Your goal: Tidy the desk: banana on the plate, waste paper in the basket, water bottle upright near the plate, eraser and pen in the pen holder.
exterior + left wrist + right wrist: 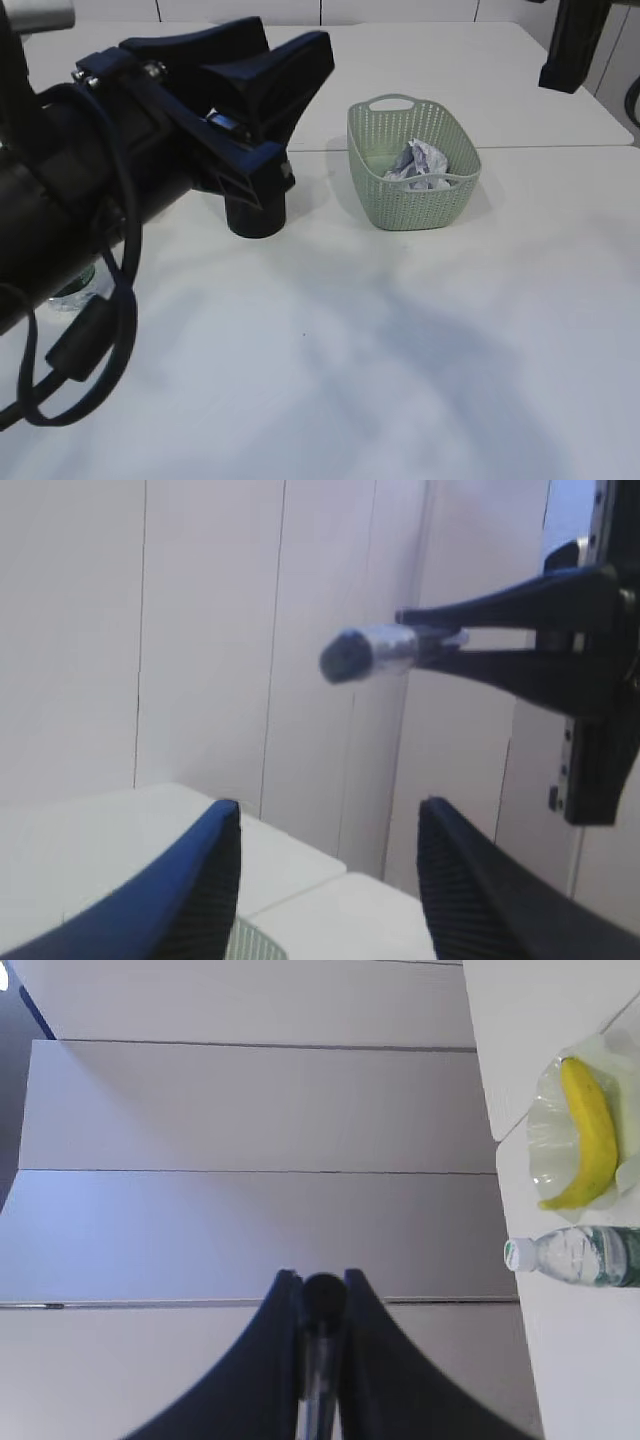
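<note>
1. Beside the basket (413, 165), on its left in the exterior view, stood the dark pen holder (256, 212); crumpled waste paper (420, 166) lay inside the basket. The left gripper (262, 62) loomed close to the camera, jaws apart and empty.
2. Above the basket's rim, the left wrist view showed the left gripper's fingers (205, 885) spread, and beyond them the right gripper (445, 648) holding the pen (372, 652) level in the air.
3. Far from the basket, the right wrist view showed the right gripper (322, 1305) clamped on the pen (322, 1300), the banana (587, 1130) on the plate (545, 1140), and the water bottle (580, 1255) near it. The pen looked light, stiff and slick; a mid-barrel hold should suit it.
</note>
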{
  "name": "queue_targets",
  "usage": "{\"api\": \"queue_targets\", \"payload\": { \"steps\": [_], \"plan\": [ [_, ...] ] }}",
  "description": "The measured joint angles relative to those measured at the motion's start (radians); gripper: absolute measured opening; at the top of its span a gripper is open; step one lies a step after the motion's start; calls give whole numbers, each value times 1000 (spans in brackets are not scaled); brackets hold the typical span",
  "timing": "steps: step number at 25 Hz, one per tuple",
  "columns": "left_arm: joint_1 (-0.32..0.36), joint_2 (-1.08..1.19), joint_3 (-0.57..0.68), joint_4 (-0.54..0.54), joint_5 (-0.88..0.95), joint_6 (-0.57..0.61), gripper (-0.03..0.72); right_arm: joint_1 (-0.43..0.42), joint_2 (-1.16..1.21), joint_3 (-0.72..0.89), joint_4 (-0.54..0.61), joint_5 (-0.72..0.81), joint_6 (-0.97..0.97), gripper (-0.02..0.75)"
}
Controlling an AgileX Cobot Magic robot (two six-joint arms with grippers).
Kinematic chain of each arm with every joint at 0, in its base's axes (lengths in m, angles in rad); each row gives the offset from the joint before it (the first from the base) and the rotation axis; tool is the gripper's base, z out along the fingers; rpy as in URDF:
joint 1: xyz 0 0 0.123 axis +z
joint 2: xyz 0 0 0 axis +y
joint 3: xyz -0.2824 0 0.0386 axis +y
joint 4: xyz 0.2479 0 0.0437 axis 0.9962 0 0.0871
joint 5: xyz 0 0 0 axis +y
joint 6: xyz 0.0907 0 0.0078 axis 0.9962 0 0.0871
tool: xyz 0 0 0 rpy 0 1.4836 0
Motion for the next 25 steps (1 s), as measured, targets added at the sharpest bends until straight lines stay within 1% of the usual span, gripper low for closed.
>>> {"api": "queue_targets", "payload": {
  "steps": [3,5,7,10,12,17,25],
  "plan": [
    [0,28,0,0,-121,-21,400,0,0,0,0,6,55,42],
    [0,45,0,13,-148,-52,398,0,0,0,0,9,77,42],
    [0,64,0,45,-156,-68,397,0,0,0,0,9,89,42],
    [0,88,0,128,-158,-73,396,0,0,0,0,9,102,42],
    [0,108,0,157,-158,-75,391,0,0,0,0,11,104,42],
    [0,145,-14,157,-158,-105,372,0,0,0,0,34,106,42],
    [0,147,-93,146,-158,-115,370,0,0,0,0,52,106,42]
  ]
}}
